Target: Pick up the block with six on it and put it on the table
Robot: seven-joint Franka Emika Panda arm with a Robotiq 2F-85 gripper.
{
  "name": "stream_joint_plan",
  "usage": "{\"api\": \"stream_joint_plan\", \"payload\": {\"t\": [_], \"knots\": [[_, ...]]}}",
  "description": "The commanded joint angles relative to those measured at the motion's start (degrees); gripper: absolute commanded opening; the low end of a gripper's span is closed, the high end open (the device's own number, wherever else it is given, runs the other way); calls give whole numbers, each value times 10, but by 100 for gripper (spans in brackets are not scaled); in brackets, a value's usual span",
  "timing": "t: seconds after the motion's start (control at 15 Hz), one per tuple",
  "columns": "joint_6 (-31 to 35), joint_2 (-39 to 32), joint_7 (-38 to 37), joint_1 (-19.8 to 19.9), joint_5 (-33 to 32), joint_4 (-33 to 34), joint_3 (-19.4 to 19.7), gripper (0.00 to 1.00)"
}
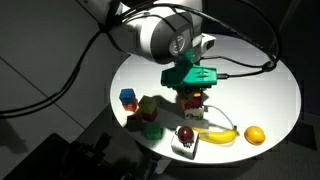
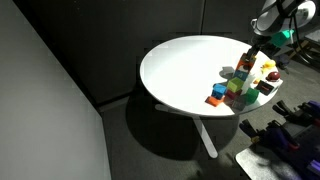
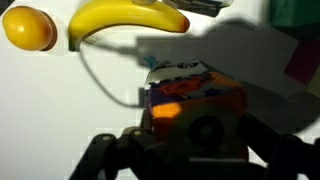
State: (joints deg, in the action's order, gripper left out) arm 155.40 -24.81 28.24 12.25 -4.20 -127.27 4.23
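Note:
The block with six on it [image 3: 190,98] shows in the wrist view as a reddish-brown cube with a glowing orange patch; its digit cannot be read. It sits between my gripper's [image 3: 192,150] dark fingers, which are still closing and do not yet press on its sides. In an exterior view my gripper [image 1: 193,97] hangs over the near part of the round white table [image 1: 262,82], with the reddish block [image 1: 196,100] at its tips. In an exterior view the gripper [image 2: 247,63] is above the cluster of blocks on the table [image 2: 180,70]. The block is on top of a stack and does not touch the tabletop.
A banana [image 1: 215,135] [image 3: 130,18] and an orange fruit [image 1: 255,135] [image 3: 28,28] lie near the table's edge. A dark red fruit [image 1: 186,132], green cubes [image 1: 150,108] and a blue-and-orange block [image 1: 127,97] stand beside the gripper. A cable [image 3: 95,70] trails across the tabletop.

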Motion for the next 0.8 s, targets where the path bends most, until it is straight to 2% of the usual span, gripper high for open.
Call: {"api": "stream_joint_plan", "payload": {"t": [0.0,0.33,0.6,0.73], "knots": [[-9,-6,-15,9,-6,9,-6,58],[-41,22,-64,-5,-5,1,3,27],[-70,45,-106,-13,7,2,0,15],[-82,54,-127,-20,10,4,-2,14]]}}
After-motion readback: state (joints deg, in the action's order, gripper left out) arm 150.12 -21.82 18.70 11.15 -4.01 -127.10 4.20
